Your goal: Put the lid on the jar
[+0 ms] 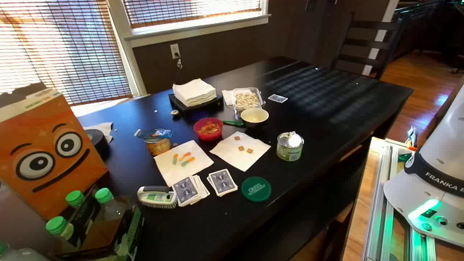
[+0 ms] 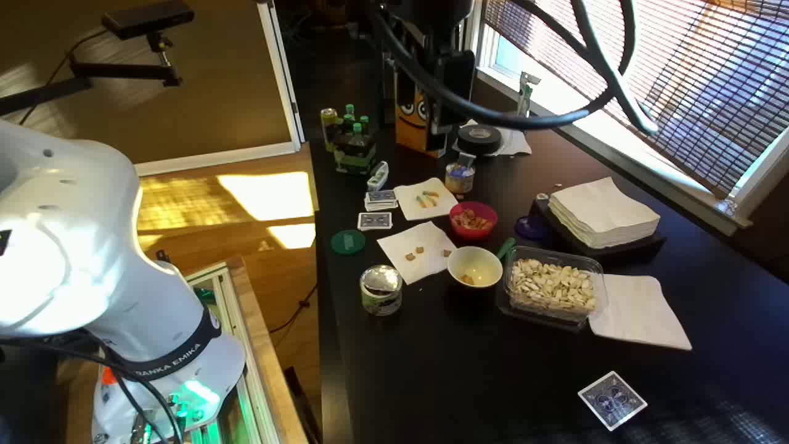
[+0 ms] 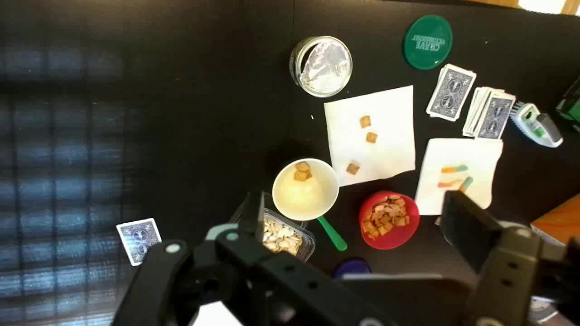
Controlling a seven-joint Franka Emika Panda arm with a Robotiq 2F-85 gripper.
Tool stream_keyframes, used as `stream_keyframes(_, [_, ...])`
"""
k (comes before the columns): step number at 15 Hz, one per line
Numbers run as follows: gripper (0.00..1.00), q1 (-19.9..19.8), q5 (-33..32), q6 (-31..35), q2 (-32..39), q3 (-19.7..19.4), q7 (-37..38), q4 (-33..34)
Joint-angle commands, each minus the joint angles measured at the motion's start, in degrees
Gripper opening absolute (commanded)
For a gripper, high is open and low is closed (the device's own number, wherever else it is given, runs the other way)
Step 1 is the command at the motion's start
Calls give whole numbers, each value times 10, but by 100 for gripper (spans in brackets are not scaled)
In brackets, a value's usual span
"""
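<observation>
Nearest of all, my pincer (image 3: 358, 222) hangs spread wide over the worktop (image 3: 204, 136), its two fingers (image 3: 469, 226) well apart. Below it I see a clear tub (image 2: 545, 313) of pale seeds (image 3: 280, 235), partly hidden by one finger in the wrist view, then a cream bowl (image 3: 310, 203) with a few brown bits (image 3: 302, 172), and a red bowl (image 3: 392, 242) with many more. Beyond these, toward the worktop edge beside my base (image 1: 406, 195), a napkin (image 3: 385, 154) bears three bits. Past it stands the jar (image 1: 290, 148), upright, silvery foil (image 3: 328, 68) covering most of its mouth, with a dark gap at one side. Apart from it, the lid (image 3: 428, 42) lies flat on the worktop, lettering up, nearer that edge than the jar. Farther along the same edge come cards (image 3: 451, 93) in two stacks, then a brush (image 3: 539, 127) just beside them. Beyond the brush, bottles (image 1: 107, 207) stand near that edge, and an orange box (image 1: 54, 152) rises closer to the opposite one, as both exterior views show
</observation>
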Motion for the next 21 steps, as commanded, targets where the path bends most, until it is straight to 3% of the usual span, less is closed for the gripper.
stream_keyframes(1, [100,-13,6,-2,2,10,-6,2])
stream_keyframes(7, [100,-13,6,-2,2,10,-6,2])
stream_keyframes(10, [100,11,29,5,5,26,-18,-14])
stream_keyframes(15, [100,55,79,34,14,104,19,-40])
stream_keyframes(18, [100,74,47,54,35,162,45,-46])
stream_keyframes(21, [100,83,-11,125,50,214,61,-73])
